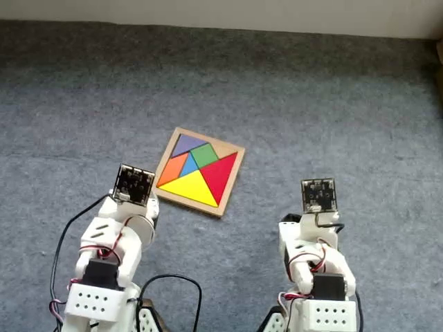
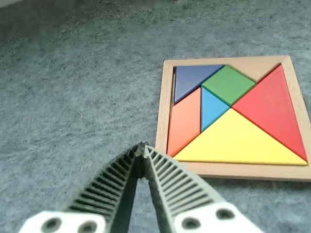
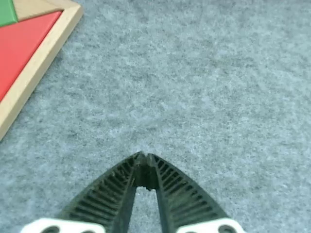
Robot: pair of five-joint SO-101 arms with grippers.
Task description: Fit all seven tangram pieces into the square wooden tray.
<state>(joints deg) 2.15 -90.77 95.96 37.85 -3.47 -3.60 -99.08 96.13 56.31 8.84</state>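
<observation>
On the grey fuzzy table [image 1: 311, 97], in the middle, lies the square wooden tray [image 1: 188, 205]. It sits flat and is turned a bit, so one corner points to the far side. Six colored pieces lie flat inside it, packed tight side by side. The big yellow triangle [image 2: 238, 143] lies along the tray edge nearest the arms. The big red triangle [image 2: 269, 111] fills the side next to it, and the two touch along one long edge. The green square [image 2: 228, 83] sits at the tip where they meet. The small light blue triangle [image 2: 211, 108] is tucked between the green square, the yellow triangle and the orange piece [image 2: 184, 121]. The dark blue piece [image 2: 192, 80] lies in a far corner, touching the orange piece and the green square. A bare wooden three-cornered spot [image 2: 257, 68] shows between the green square, the red triangle and the tray's far rim.

The left gripper [image 2: 143, 148] is just beside the tray's near corner, over the grey table. Its fingers are pressed together at the tips and hold nothing.

The right gripper [image 3: 145, 158] is over the grey table too, off to the side of the tray and apart from it. Its fingers also meet at the tips and hold nothing.
</observation>
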